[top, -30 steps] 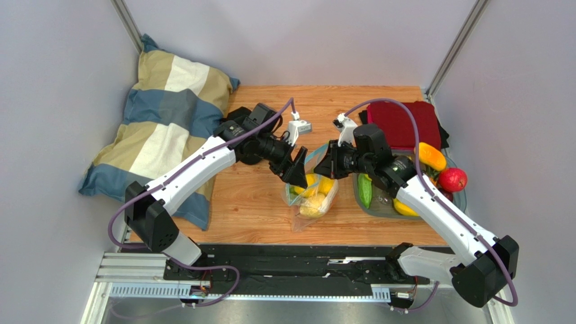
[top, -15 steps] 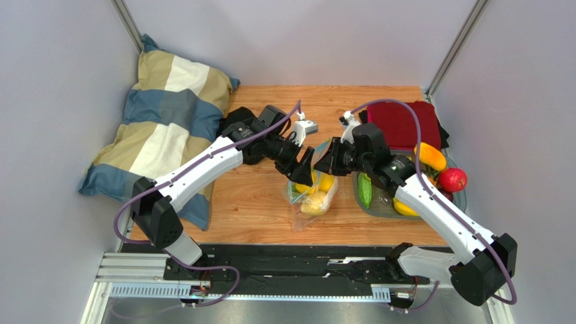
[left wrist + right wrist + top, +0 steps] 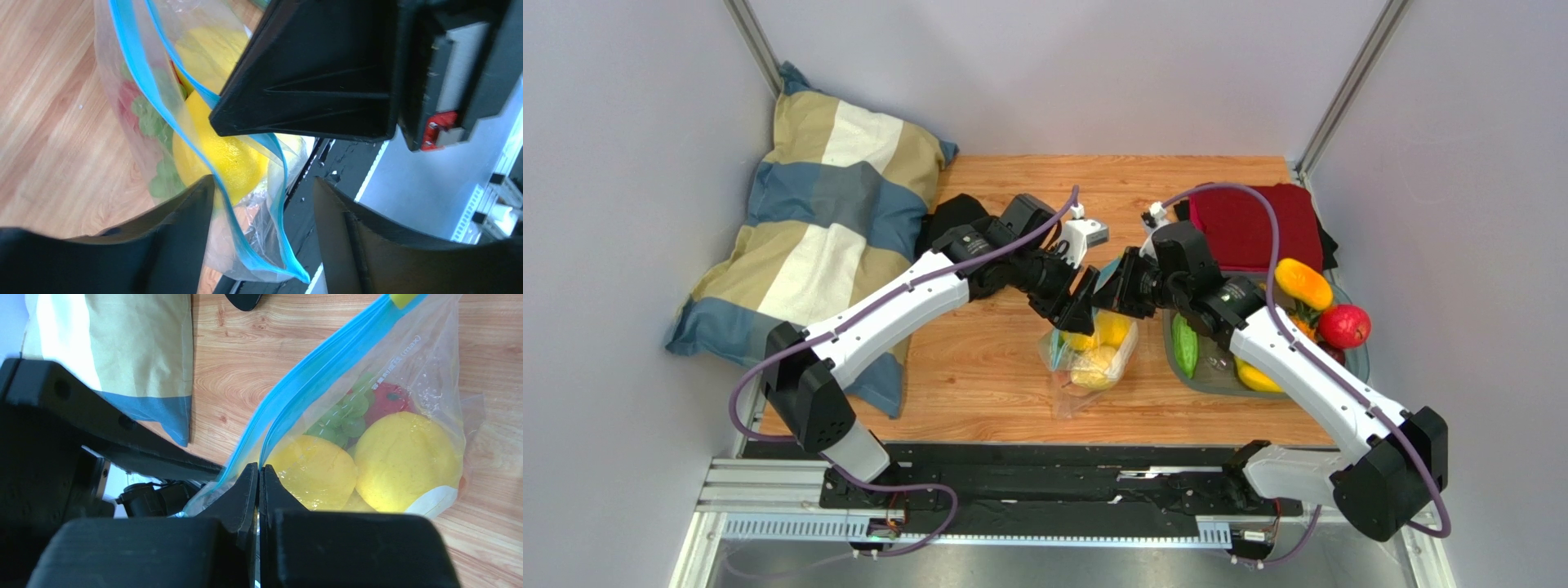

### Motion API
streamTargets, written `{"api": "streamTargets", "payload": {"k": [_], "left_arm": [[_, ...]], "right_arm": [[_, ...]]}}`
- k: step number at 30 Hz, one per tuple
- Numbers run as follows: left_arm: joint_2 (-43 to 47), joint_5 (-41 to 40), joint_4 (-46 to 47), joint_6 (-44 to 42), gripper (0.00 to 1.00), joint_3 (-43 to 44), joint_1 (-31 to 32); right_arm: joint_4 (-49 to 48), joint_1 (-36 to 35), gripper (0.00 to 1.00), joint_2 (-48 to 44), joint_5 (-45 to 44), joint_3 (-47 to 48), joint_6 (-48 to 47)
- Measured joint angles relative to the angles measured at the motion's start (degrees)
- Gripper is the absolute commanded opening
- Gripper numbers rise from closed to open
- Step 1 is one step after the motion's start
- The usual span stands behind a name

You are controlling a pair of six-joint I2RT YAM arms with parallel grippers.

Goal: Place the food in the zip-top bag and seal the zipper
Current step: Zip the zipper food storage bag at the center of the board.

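The clear zip-top bag [image 3: 1091, 359] lies on the wooden table with yellow fruits [image 3: 408, 459], green grapes [image 3: 344, 419] and a red fruit [image 3: 390, 398] inside. Its light-blue zipper [image 3: 319, 380] has a yellow end [image 3: 402, 299]. My right gripper [image 3: 258, 474] is shut on the zipper strip at the bag's mouth; it also shows in the top view [image 3: 1114, 292]. My left gripper [image 3: 264, 208] is open, its fingers either side of the zipper's loose corner [image 3: 294, 272], close against the right gripper [image 3: 307, 73]. It shows in the top view [image 3: 1078, 314].
A grey tray [image 3: 1210, 387] to the right holds a cucumber [image 3: 1185, 347], a banana [image 3: 1257, 377], a red fruit [image 3: 1345, 326] and an orange-yellow fruit [image 3: 1304, 283]. A red cloth [image 3: 1257, 227] lies behind it. A striped pillow [image 3: 824, 208] lies at the left.
My left gripper has moved slightly right at the bag's mouth, up against the right gripper. The right gripper has shifted slightly, still holding the zipper strip.
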State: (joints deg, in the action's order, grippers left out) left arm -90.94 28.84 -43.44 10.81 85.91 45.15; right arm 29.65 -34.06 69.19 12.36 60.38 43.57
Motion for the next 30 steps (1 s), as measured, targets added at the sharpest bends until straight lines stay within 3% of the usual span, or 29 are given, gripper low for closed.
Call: {"api": "streamTargets", "payload": {"k": [3,4,6,7,10,14,15,18,23,30], "left_arm": [[-0.5,-2.1,0.0,-0.3,0.34,0.1,0.2],[-0.7,-2.5,0.0,-0.6,0.20,0.1,0.2],[-1.0,-3.2,-0.1,-0.9,0.03,0.1,0.1],[-1.2,-3.4,-0.1,-1.2,0.00,0.1,0.2],[-1.8,-3.5,-1.0,-2.7,0.00,0.9,0.2],[-2.3,-2.8,-3.4,-7.5,0.00,2.6,0.1],[-2.3,-1.9,-4.3,-9.3,0.00,2.9,0.0],[-1.8,1.3,-7.0,-15.6,0.00,3.3,-1.0],[1.4,7.5,-13.9,-28.5,0.00,3.4,-2.4],[8.3,12.6,-22.7,-49.6,0.00,1.8,-3.2]], "right_arm": [[0.0,0.0,0.00,0.0,0.1,0.0,1.2],[0.0,0.0,0.00,0.0,0.1,0.0,1.6],[-0.1,0.2,0.00,-0.1,0.3,0.0,2.1],[-0.2,0.2,0.07,-0.2,0.6,0.0,2.3],[-0.7,0.9,0.43,-0.9,1.6,-0.6,2.8],[-1.8,4.1,0.68,-2.8,5.8,-1.3,-1.1],[-1.9,5.1,0.78,-3.2,6.8,-1.3,-2.0],[-2.1,10.1,0.93,-5.2,13.6,-1.3,-10.0],[-1.6,14.8,0.95,-11.4,23.6,-2.6,-25.6],[-0.9,15.0,0.93,-24.7,33.6,-12.6,-48.2]]}}
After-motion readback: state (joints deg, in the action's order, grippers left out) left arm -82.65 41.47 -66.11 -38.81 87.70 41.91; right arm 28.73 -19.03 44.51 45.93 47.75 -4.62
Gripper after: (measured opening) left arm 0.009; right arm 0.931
